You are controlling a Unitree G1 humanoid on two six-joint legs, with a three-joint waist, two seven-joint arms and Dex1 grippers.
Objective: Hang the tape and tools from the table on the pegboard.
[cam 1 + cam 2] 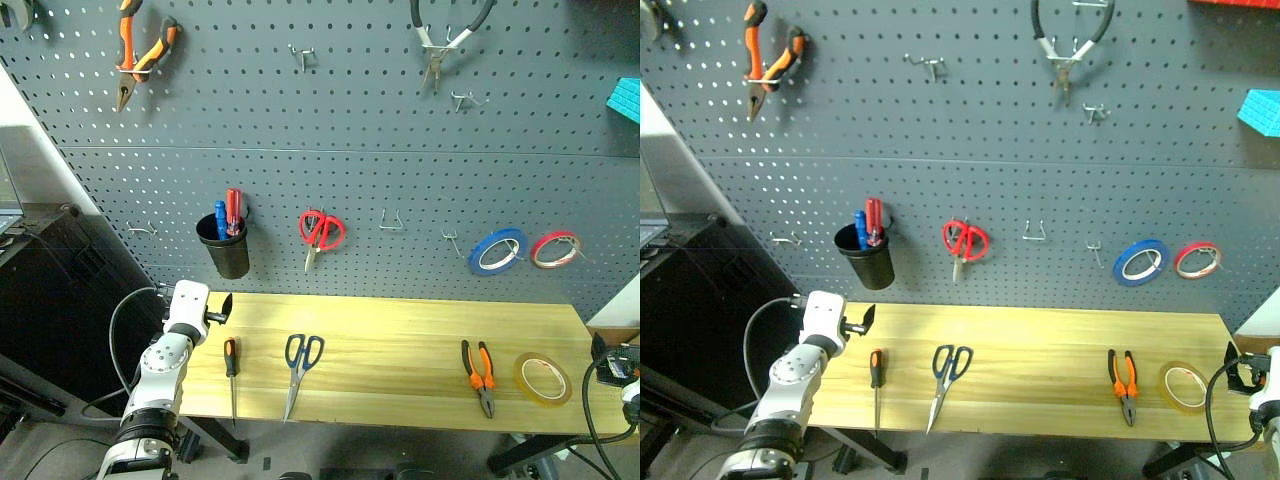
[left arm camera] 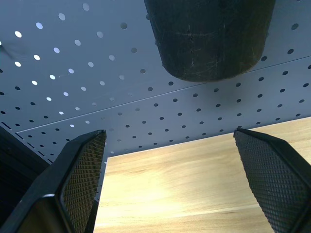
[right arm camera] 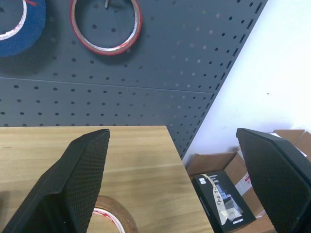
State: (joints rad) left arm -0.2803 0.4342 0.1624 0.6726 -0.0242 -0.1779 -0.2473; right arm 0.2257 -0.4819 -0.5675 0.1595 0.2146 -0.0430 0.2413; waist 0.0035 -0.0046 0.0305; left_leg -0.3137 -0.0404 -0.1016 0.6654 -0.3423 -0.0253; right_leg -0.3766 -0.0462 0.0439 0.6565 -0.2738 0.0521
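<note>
On the light wood table [image 1: 390,345] lie a black-orange screwdriver [image 1: 231,370], blue-handled scissors [image 1: 299,370], orange-black pliers [image 1: 479,376] and the yellow tape [image 1: 543,379], spread from left to right. The dark grey pegboard [image 1: 350,120] rises behind them. My left gripper [image 1: 222,308] hovers open over the table's left end, just behind the screwdriver, with nothing between its fingers [image 2: 80,174]. My right gripper [image 1: 1238,372] stands open and empty off the table's right end, beside the tape [image 3: 111,218].
Hanging on the pegboard are a black cup [image 1: 226,247] with red and blue screwdrivers, red scissors [image 1: 320,232], a blue tape ring [image 1: 497,251], a red tape ring [image 1: 556,249], two pliers higher up, and several bare hooks [image 1: 391,220]. A cardboard box [image 3: 228,194] sits below the table's right end.
</note>
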